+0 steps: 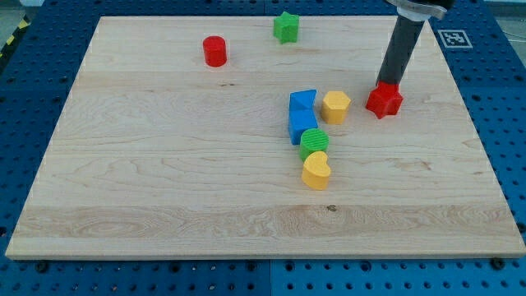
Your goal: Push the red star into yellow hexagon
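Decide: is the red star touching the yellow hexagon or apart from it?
Apart: bare wood shows between the red star and the yellow hexagon. My tip is at the star's top edge.

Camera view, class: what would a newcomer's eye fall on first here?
The dark rod coming down from the view's top right, my tip at the top edge of the red star. Next, the cluster at centre: yellow hexagon, two blue blocks, green cylinder and yellow heart.
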Motion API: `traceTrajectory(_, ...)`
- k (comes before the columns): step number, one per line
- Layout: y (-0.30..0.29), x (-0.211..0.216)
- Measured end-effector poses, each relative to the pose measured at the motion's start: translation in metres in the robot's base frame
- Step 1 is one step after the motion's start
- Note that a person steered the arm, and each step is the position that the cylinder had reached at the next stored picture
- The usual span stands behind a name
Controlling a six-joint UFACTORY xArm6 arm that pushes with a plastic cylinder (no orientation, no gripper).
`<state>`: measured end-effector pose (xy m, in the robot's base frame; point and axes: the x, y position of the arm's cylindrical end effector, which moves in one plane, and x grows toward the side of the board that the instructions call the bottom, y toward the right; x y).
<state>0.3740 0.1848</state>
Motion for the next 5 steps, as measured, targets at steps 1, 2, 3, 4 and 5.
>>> traceTrajectory(1,0.003,0.001)
traceTrajectory(2,0.025,0.012)
traceTrajectory(3,0.040,0.012)
traceTrajectory(4,0.056,0.022)
traceTrajectory(5,0.049,0.034)
